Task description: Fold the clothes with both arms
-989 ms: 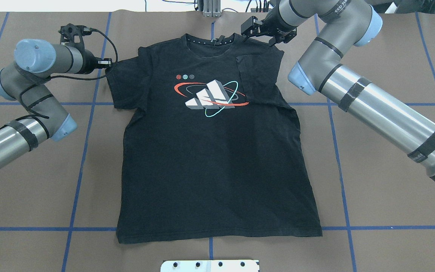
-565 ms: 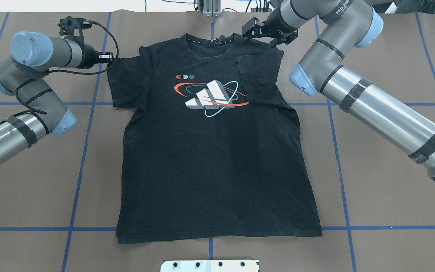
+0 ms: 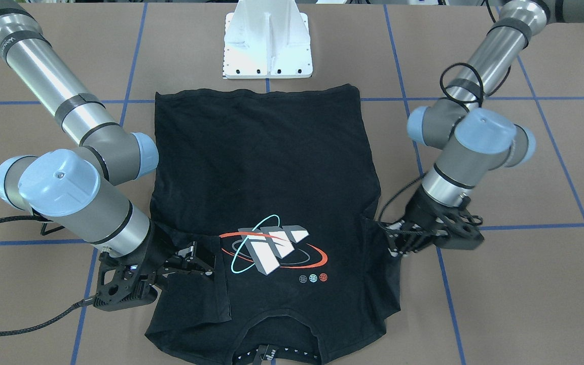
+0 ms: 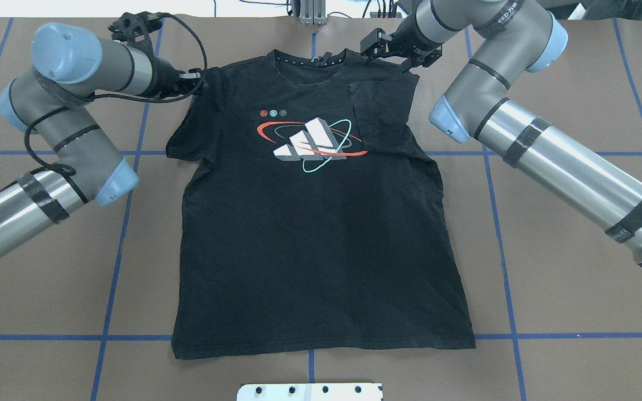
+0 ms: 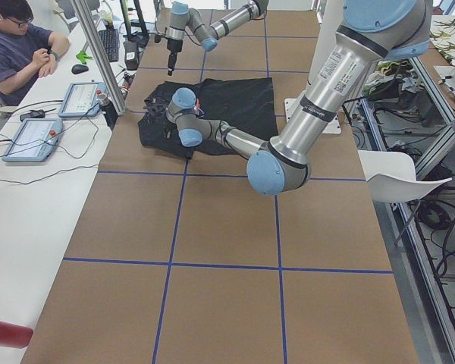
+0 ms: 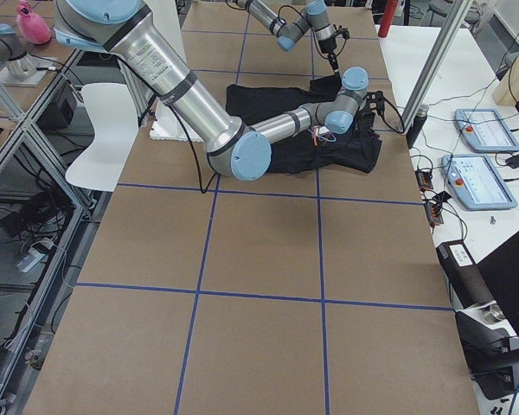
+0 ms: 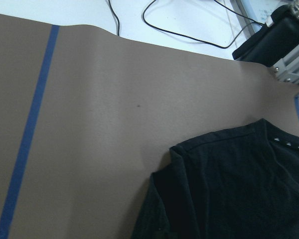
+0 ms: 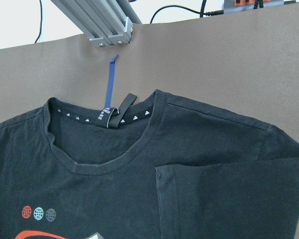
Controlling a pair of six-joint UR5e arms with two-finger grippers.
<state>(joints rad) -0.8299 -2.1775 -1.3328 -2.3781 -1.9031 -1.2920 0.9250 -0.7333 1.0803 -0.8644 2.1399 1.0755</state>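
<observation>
Overhead exterior view: a matte black T-shirt (image 4: 321, 239) of soft knit is spread flat, logo (image 4: 312, 145) up, on the brown, blue-taped table (image 4: 577, 306). Its long axis runs straight away from the white base plate (image 4: 310, 391), with the hem nearest it and the collar farthest. One sleeve is lapped over the chest, and beside it the right hand (image 4: 393, 50) is held with fingers spread. The left hand (image 4: 194, 78) is pinched on the opposite sleeve, its fingertips lost against the black cloth.

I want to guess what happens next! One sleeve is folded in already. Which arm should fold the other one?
Left. The left gripper is right at the unfolded sleeve of the T-shirt. The right gripper is over at the other shoulder, beside the folded sleeve.
</observation>
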